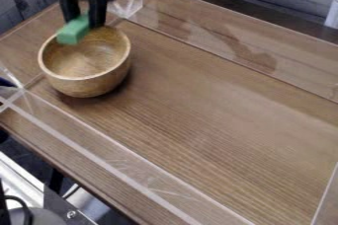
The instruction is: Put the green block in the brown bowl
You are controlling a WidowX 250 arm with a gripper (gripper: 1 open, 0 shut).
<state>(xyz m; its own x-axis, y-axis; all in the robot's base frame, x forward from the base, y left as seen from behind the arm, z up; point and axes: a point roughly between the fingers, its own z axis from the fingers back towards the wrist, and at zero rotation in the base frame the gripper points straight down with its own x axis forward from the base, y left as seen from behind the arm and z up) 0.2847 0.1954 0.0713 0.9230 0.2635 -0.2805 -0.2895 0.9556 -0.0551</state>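
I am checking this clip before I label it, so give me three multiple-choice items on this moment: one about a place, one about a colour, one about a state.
1. Where is the green block?
A. Over the far rim of the brown bowl
B. On the table's right half
C. On the floor

2. What colour is the inside of the bowl?
A. Blue
B. Light brown
C. White

3. What is the state of the pincer?
A. Open and empty
B. Shut on the green block
C. Lying on the table

Answers:
1. A, since the block hangs at the bowl's far rim in the upper left of the view.
2. B, since the inside shows a pale wood tone.
3. B, since the dark fingers clasp the block's upper end and hold it aloft.
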